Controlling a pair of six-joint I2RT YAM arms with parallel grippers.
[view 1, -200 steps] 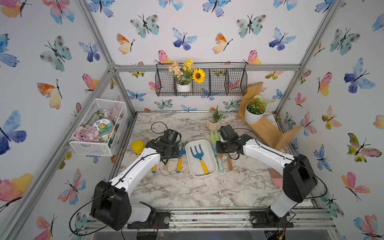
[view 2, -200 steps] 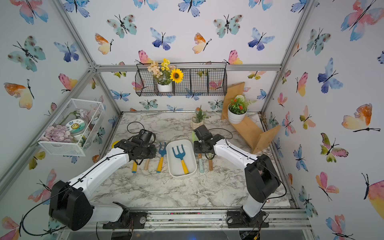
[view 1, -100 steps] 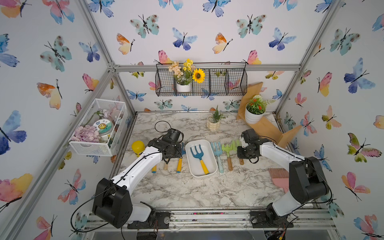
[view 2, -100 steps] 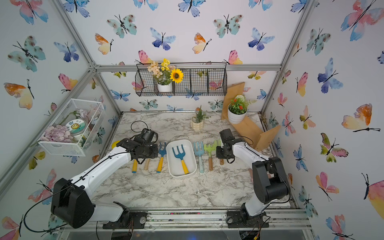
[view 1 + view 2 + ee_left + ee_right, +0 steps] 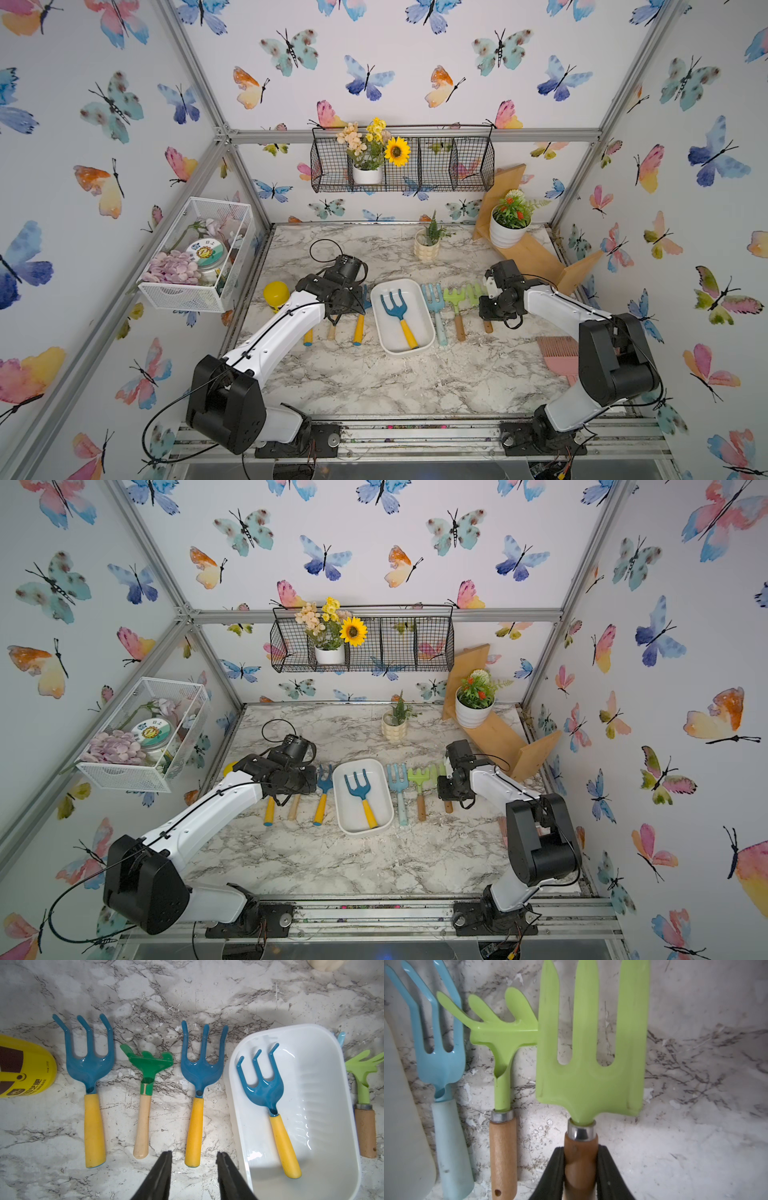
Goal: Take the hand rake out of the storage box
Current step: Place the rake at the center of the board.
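In both top views the hand rake (image 5: 398, 312) lies flat inside the storage box (image 5: 420, 305), between the two arms. It is just to the right of the left gripper (image 5: 348, 305) and farther off to the left of the right gripper (image 5: 488, 309).

In the left wrist view the left gripper (image 5: 194, 1153) hangs released and empty above the tabletop (image 5: 145, 991). Its jaws stand to either side of the butt of a yellow-handled fork (image 5: 199, 1076) outside the box. The hand rake (image 5: 267, 1088) sits one place farther right, its handle slanting toward the box's nearer end. It looks rigid and light, with a glossy blue head and a smooth, probably slippery yellow handle. Mid-handle, pinched across the width and clear of the wall, seems the best hold. The box looks light and may slide.

In the right wrist view the right gripper (image 5: 580, 1153) is clenched on the wooden handle of a green fork (image 5: 589, 1076); the hand rake is out of view.
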